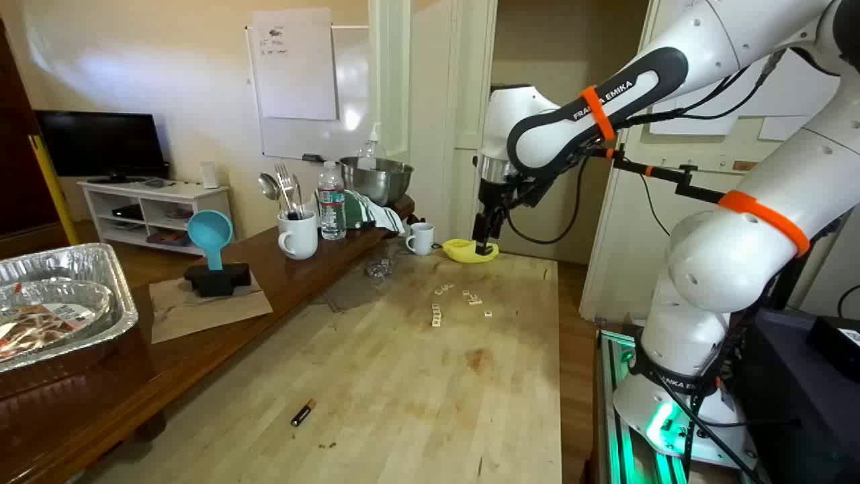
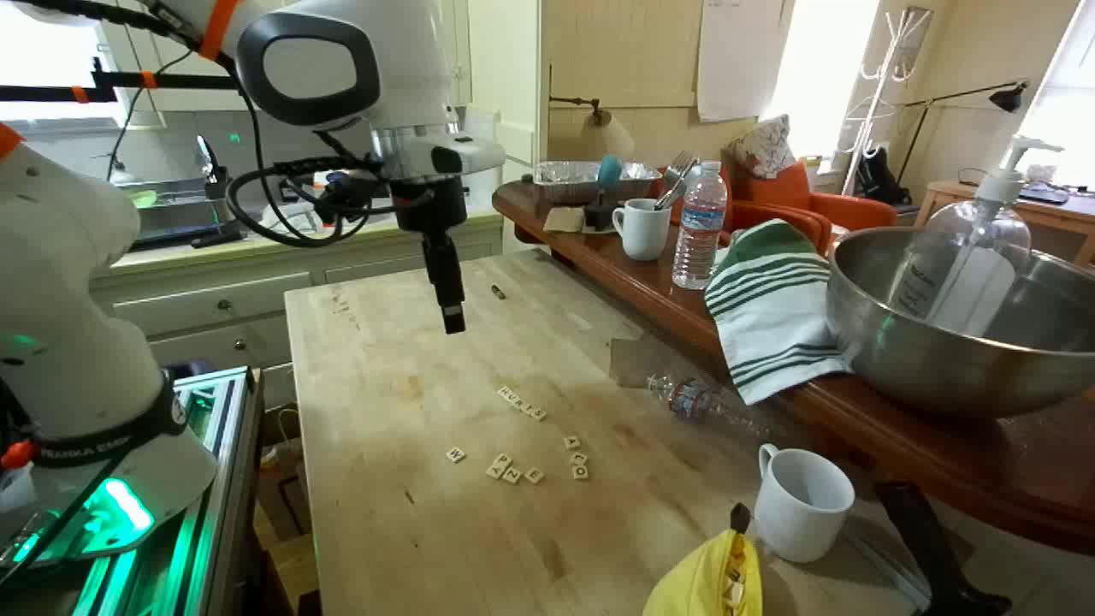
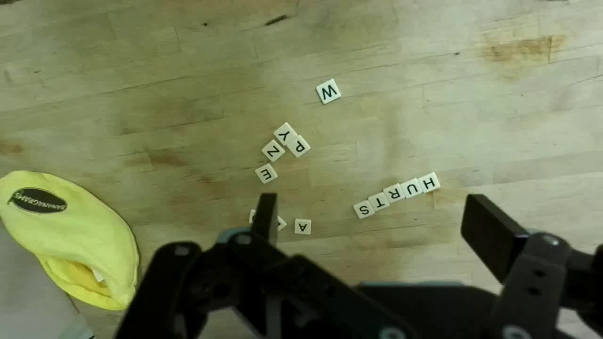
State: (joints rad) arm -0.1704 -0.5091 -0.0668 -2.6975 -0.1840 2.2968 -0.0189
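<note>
Above the wooden table, my gripper stands open with nothing between its fingers; in an exterior view the gripper hangs clear of the surface. Nearest below it is a slanted row of several white letter tiles reading HURTS. A single W tile lies apart. Y, P, Z and E sit loosely together, with the Z tile amid them. Beside the left finger is an A tile; that finger partly hides two more tiles. A yellow banana-shaped pouch marked BANANAGRAMS lies at left, its opening showing a pale tile.
Near the pouch stand a white mug and a black handle. A clear plastic bottle lies beside the raised dark ledge, which carries a water bottle, cutlery mug and metal bowl. A battery lies on the table.
</note>
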